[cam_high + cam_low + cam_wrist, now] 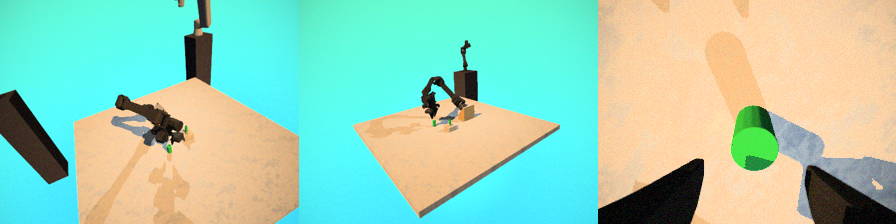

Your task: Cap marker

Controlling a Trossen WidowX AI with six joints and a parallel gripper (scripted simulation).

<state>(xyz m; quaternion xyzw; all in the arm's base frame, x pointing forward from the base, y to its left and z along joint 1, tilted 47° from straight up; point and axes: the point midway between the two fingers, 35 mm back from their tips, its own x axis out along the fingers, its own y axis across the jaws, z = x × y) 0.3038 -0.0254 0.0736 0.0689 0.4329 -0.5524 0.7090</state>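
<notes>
Overhead, arm bent downward, hand (753, 192) open, empty, above upright cap (754, 140)

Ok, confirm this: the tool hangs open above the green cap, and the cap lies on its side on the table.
One detail is off: the cap is not on its side. The wrist view looks down on its round top, and the exterior view shows it standing upright on the table. The rest holds: the tool hangs open above it, a finger on each side, not touching.

I see the cap (754, 142) as smooth green plastic, slight sheen. Table (233, 163), centre to lower right, looks matt tan with mottled blotches. Arm (146, 112) is dark matt brown, no glare.
</notes>
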